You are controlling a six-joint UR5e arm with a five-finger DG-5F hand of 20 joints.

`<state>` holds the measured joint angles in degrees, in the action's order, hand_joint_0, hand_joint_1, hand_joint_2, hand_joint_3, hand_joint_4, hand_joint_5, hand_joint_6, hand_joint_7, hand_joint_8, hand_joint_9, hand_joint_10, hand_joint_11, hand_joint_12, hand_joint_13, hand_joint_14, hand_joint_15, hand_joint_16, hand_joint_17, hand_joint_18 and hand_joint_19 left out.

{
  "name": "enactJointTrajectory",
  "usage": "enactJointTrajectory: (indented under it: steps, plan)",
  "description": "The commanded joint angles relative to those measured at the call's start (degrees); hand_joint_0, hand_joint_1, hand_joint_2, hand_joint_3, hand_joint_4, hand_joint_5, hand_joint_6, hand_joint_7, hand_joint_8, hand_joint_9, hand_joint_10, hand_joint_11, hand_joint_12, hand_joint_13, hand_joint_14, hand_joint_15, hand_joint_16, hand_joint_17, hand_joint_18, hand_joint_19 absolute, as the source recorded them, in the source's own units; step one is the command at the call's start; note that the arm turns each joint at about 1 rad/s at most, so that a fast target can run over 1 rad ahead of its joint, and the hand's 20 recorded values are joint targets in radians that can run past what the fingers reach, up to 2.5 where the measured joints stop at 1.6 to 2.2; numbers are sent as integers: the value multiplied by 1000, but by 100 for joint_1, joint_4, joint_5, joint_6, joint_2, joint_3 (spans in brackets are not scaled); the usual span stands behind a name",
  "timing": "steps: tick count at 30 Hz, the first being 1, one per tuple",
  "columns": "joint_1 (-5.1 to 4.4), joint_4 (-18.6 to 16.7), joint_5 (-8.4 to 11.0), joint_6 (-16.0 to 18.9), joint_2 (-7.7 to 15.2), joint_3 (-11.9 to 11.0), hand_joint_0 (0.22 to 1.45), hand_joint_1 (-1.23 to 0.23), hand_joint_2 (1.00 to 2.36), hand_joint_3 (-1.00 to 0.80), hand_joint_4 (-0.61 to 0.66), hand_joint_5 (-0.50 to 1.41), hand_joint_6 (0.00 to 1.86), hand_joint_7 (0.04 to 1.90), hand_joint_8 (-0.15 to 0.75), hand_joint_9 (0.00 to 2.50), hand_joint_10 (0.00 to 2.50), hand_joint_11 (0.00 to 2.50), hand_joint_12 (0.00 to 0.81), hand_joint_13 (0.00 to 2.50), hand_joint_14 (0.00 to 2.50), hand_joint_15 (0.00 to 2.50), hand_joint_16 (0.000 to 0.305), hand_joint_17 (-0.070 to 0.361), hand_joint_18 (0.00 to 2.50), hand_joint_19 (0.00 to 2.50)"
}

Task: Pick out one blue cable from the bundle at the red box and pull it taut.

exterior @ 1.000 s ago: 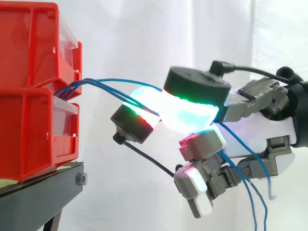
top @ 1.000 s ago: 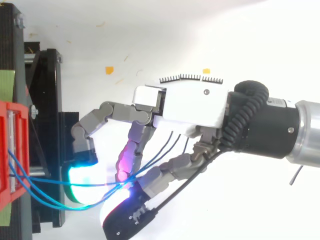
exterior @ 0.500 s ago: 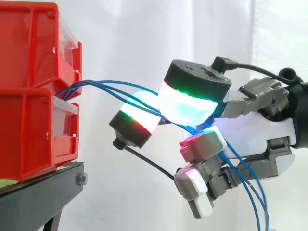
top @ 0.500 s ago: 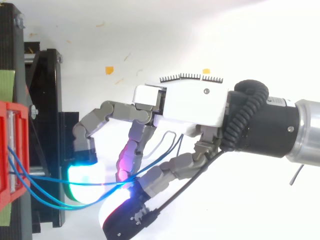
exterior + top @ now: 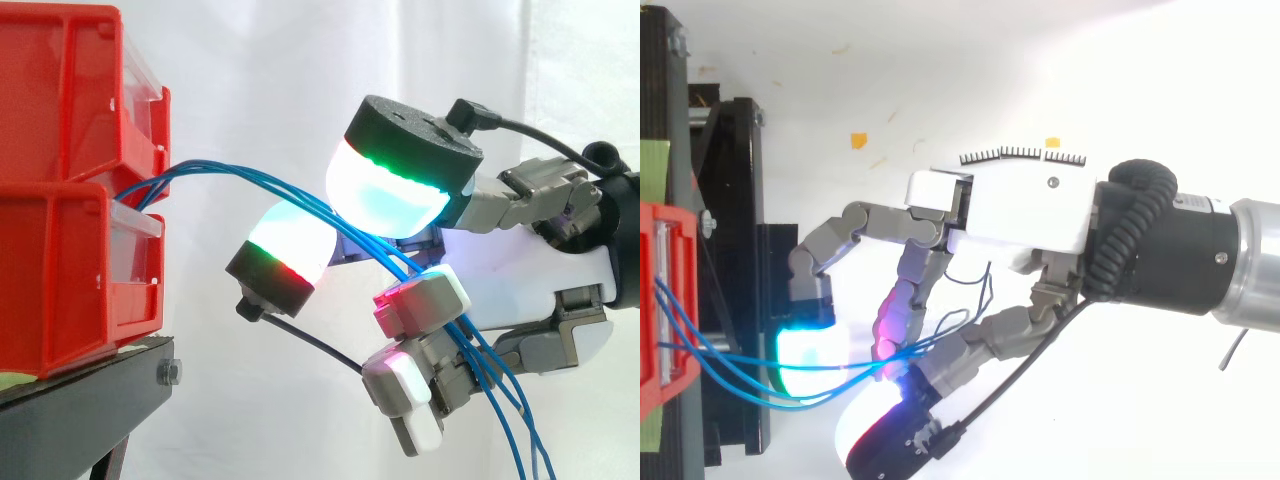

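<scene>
At the left, from the gap between the stacked trays of the red box (image 5: pixel 70 200), several thin blue cables (image 5: pixel 250 178) arch out slack to the right. They pass between two large glowing pads (image 5: pixel 385 195) that stand apart, then drop past the palm of the robot hand (image 5: pixel 545 290). Its fingers curl loosely round the whole bundle, with no single strand pinched out. The cables look light, limp and slick, likely to slip or drag their neighbours along, so a firm pinch on one strand in mid-span, where they fan apart near the pads, seems best.
</scene>
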<state>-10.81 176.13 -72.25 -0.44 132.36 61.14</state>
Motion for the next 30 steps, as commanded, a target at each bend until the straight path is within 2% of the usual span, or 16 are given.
enactJointTrajectory:
  steps: [1, 5, 8, 12, 17, 20, 27, 30]
  plan:
    - [0, 0, 0, 0, 0, -5, 415, -979, 1000, -500, -50, -73, 869, 892, 310, 1391, 33, 866, 366, 1127, 23, 665, 54, 121, 1002, 623]
    - [0, 0, 0, 0, 0, -5, 368, -967, 1000, -500, -33, -71, 851, 889, 319, 1408, 32, 863, 381, 1146, 22, 664, 58, 131, 1041, 597]
    - [0, 0, 0, 0, 0, -5, 367, -898, 1000, -500, -43, -70, 847, 863, 325, 1413, 31, 846, 385, 1158, 23, 651, 59, 132, 1058, 591]
    - [0, 0, 0, 0, 0, -5, 434, -718, 1000, -500, -80, -70, 836, 880, 313, 1421, 33, 852, 357, 1140, 23, 654, 53, 120, 1000, 608]
    - [0, 0, 0, 0, 0, -5, 551, -602, 1000, -500, -128, -72, 830, 935, 271, 1411, 35, 881, 321, 1105, 27, 669, 44, 100, 896, 668]
    - [0, 0, 0, 0, 0, 3, 584, -656, 1000, -500, -139, -71, 830, 948, 271, 1408, 37, 885, 318, 1093, 26, 673, 43, 97, 872, 686]
    - [0, 0, 0, 0, -9, 3, 590, -787, 1017, -252, -77, -77, 853, 1009, 284, 1386, 36, 892, 327, 1074, 27, 681, 44, 98, 845, 688]
    - [0, 0, 0, 0, 0, -5, 624, -878, 1018, -192, -73, -97, 891, 923, 289, 1350, 34, 903, 331, 1047, 27, 679, 45, 101, 837, 671]
